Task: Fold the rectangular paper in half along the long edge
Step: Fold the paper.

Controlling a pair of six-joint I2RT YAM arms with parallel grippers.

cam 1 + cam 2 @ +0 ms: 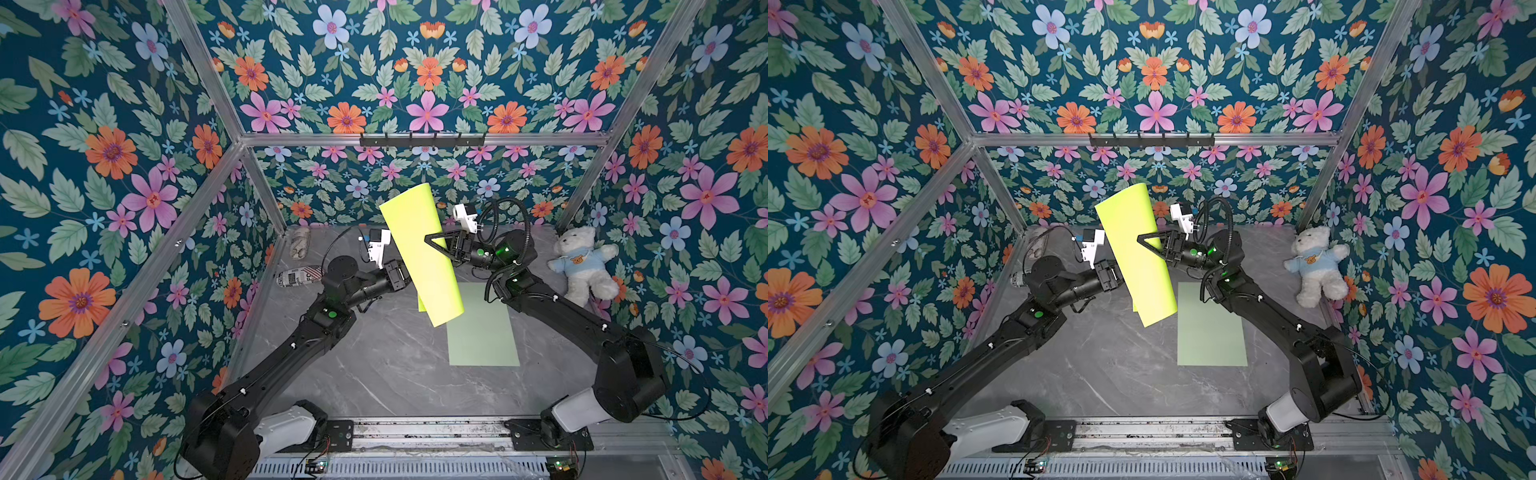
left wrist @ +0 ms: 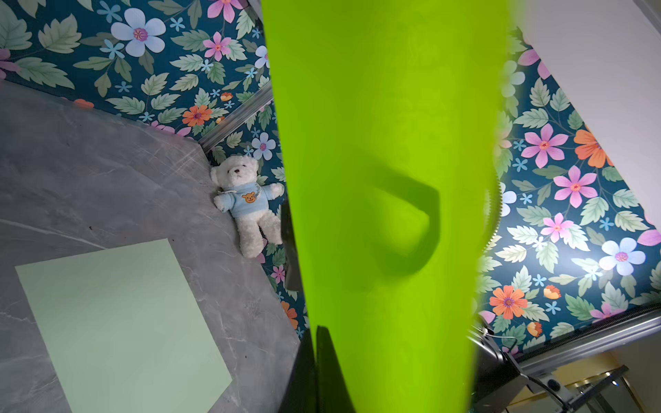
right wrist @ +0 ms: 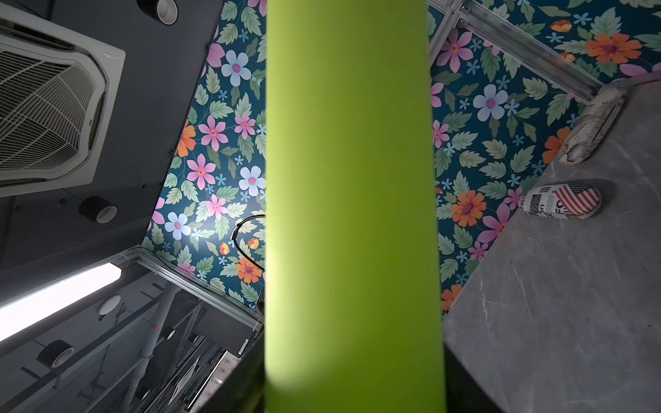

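Observation:
The rectangular paper (image 1: 419, 249) (image 1: 1133, 249) is bright yellow-green and is held up above the table, bent over on itself into a long loop that runs from high at the back down toward the front. My left gripper (image 2: 316, 357) is shut on the paper (image 2: 386, 107) at one long side; in both top views the sheet hides its fingers. My right gripper (image 1: 432, 241) (image 1: 1144, 240) reaches in from the right. One finger is in front of the sheet, its jaws stand apart, and the curved paper (image 3: 350, 178) fills the gap between them.
A pale green sheet (image 1: 482, 332) (image 1: 1210, 328) (image 2: 118, 321) lies flat on the grey marble table (image 1: 374, 374) under the held paper. A white teddy bear (image 1: 582, 266) sits at the back right. Two pouches (image 1: 299, 276) (image 1: 300, 245) lie at the back left. Floral walls enclose the table.

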